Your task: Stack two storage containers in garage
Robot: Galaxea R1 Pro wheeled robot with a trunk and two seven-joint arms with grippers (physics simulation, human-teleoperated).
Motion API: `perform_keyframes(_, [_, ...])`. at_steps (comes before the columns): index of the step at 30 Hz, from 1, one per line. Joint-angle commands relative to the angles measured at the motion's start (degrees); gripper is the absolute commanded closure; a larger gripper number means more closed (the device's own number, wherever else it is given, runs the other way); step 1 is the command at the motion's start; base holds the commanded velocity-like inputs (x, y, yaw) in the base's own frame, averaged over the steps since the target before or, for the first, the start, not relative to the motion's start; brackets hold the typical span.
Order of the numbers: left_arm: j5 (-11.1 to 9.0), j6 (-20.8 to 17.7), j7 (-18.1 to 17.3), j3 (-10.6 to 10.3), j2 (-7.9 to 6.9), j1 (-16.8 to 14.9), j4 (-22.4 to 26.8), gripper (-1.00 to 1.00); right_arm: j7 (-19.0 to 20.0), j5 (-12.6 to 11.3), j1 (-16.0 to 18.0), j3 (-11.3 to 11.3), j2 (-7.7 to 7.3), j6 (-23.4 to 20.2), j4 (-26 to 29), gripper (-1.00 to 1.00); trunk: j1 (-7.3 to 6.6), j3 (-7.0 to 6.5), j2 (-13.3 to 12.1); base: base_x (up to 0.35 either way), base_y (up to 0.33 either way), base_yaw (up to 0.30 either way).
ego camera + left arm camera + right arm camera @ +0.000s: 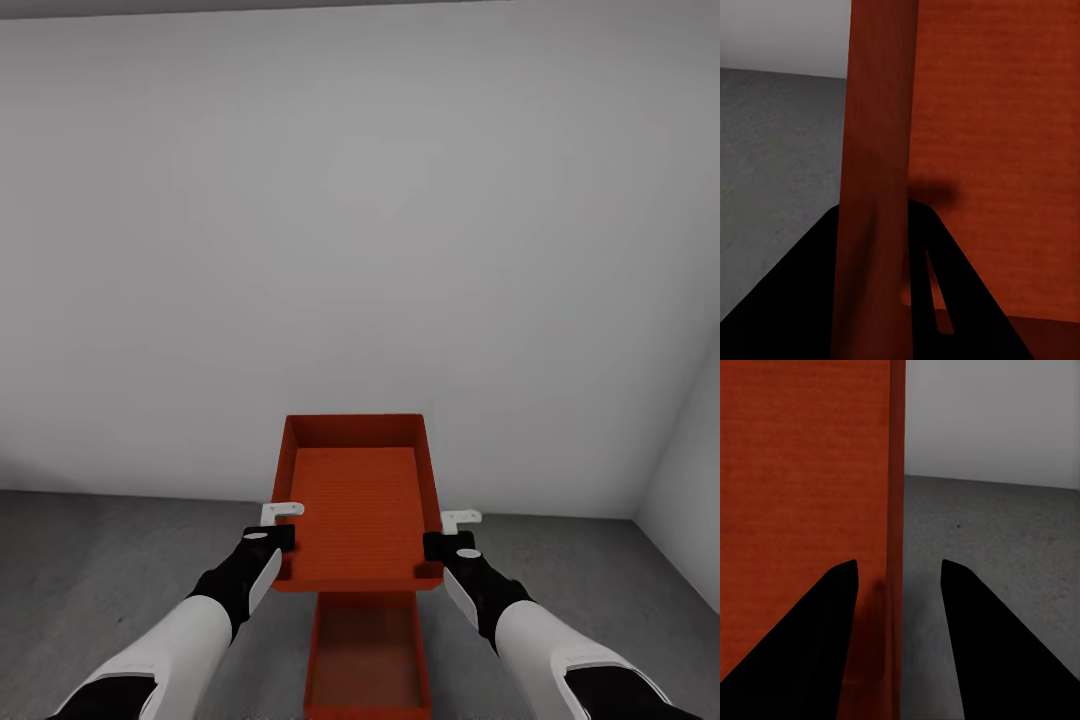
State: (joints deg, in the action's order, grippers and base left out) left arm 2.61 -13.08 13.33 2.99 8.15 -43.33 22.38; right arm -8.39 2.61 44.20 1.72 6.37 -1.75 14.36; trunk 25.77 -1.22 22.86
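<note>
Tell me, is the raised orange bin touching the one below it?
Cannot tell. The head view shows the raised bin overlapping the lower bin, hiding any gap or contact.

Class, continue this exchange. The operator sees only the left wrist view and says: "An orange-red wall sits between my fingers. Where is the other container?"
Observer: In the head view, the second container lies on the grey floor, below the near end of the held container.
Operator: Is the right arm on my bin too?
Observer: The right gripper straddles its opposite wall. Floor shows between the wall and one finger.
Operator: Are the two bins lined up?
Observer: Roughly. Both long sides point away from the robot.
</note>
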Motion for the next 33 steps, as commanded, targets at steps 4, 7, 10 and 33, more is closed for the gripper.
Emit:
perform_keyframes(4, [0.09, 4.64, -0.14, 0.13, 0.11, 0.00, 0.21, 1.00, 0.04, -0.76, -0.05, -0.14, 0.05, -0.18, -0.12, 1.00, 0.02, 0.40, 0.06, 0.000, 0.000, 0.000])
perform_keyframes(7, [0.09, 4.64, -0.14, 0.10, 0.11, 0.00, 0.21, 1.00, 0.04, -0.76, -0.07, -0.14, 0.05, -0.18, -0.12, 1.00, 0.02, 0.68, 0.06, 0.000, 0.000, 0.000])
perform_keyframes(10, [0.08, 4.64, -0.14, 0.09, 0.11, 0.00, 0.21, 1.00, 0.04, -0.76, -0.06, -0.14, 0.00, -0.18, -0.12, 1.00, 0.02, 0.96, 0.06, 0.000, 0.000, 0.000])
perform_keyframes(33, [0.06, 4.64, -0.14, 0.08, 0.11, 0.00, 0.21, 1.00, 0.04, -0.76, -0.02, -0.14, -0.04, -0.18, -0.12, 1.00, 0.02, 3.09, 0.06, 0.074, 0.000, 0.000])
